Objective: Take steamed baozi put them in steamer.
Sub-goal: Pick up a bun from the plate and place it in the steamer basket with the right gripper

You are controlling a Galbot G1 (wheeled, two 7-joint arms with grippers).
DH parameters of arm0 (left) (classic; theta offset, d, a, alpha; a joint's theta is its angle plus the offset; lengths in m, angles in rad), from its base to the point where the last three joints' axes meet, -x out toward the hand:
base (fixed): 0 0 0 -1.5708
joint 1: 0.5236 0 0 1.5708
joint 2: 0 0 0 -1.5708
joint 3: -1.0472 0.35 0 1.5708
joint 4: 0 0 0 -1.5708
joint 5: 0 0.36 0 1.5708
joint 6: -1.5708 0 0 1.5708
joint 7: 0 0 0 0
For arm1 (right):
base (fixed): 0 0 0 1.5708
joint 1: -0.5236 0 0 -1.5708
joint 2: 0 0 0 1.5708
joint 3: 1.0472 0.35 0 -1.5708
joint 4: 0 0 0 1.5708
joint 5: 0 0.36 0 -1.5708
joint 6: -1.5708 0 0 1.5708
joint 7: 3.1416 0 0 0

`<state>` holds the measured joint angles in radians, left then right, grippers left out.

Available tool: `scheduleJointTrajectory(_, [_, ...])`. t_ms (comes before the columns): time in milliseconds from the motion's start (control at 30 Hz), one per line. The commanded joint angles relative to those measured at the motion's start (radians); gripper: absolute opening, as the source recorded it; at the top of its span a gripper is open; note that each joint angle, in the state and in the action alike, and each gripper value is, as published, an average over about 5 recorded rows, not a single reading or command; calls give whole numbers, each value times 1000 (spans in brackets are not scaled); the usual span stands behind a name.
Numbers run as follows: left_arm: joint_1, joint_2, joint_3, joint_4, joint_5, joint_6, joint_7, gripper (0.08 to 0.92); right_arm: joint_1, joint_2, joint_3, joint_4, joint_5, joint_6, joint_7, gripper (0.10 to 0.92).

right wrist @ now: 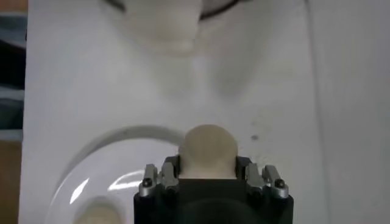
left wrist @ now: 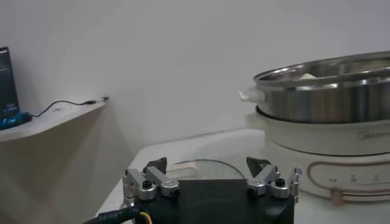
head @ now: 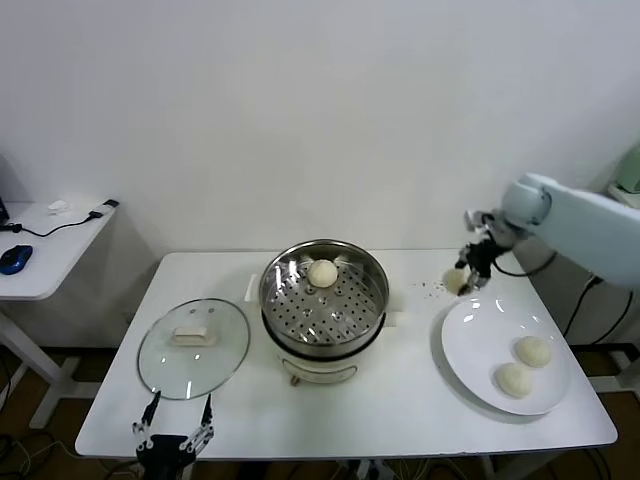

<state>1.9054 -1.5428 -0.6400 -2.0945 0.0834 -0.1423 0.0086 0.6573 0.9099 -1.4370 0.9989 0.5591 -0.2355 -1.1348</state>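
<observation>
R gripper (head: 468, 275) raised over plate (head: 470, 350) rim, fingers clamping baozi (right wrist: 209, 150).

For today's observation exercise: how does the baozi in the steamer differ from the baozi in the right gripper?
The baozi in the steamer rests on the perforated basket floor, touched by nothing; the baozi in the right gripper is clamped between the fingers, above the table beside the plate. The first has reached the steamer; the second has not. Both are small, round, smooth and cream-white.
</observation>
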Motion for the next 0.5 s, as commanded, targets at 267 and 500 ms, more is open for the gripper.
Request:
scheduleJointTrajectory(267, [-16, -3, 20, -15, -6, 10, 6, 823, 155, 439, -116, 9, 327, -101, 75, 585])
scheduleJointTrajectory(500, [-3, 11, 7, -1, -22, -6, 4, 823, 82, 514, -129, 12, 324, -127, 116, 585])
